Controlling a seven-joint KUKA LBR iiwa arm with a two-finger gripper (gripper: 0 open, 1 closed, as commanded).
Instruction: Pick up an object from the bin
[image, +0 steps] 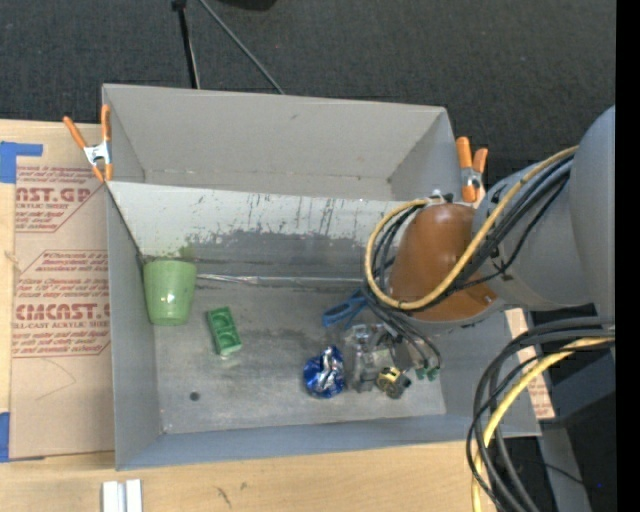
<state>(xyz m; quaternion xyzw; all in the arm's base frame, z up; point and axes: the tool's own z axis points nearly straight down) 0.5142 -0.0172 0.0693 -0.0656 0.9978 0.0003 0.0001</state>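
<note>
Gripper (374, 360) sits low at the front right of the bin (260, 410), under the orange wrist cover (440, 262). You can't tell whether it's open or closed. The nearest thing is a blue shiny crumpled lump (322, 376) on the floor just beside it, to the view's left, not visibly held. It's likely light, foil-like, crushable and slick, so you'd pinch gently across its bulky middle. A blue flat piece (343, 308) lies just behind. The green cup (168, 290) and green block (224, 332) sit close together at left.

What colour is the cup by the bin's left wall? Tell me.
Light green. The cup shows best in the camera view.
</note>
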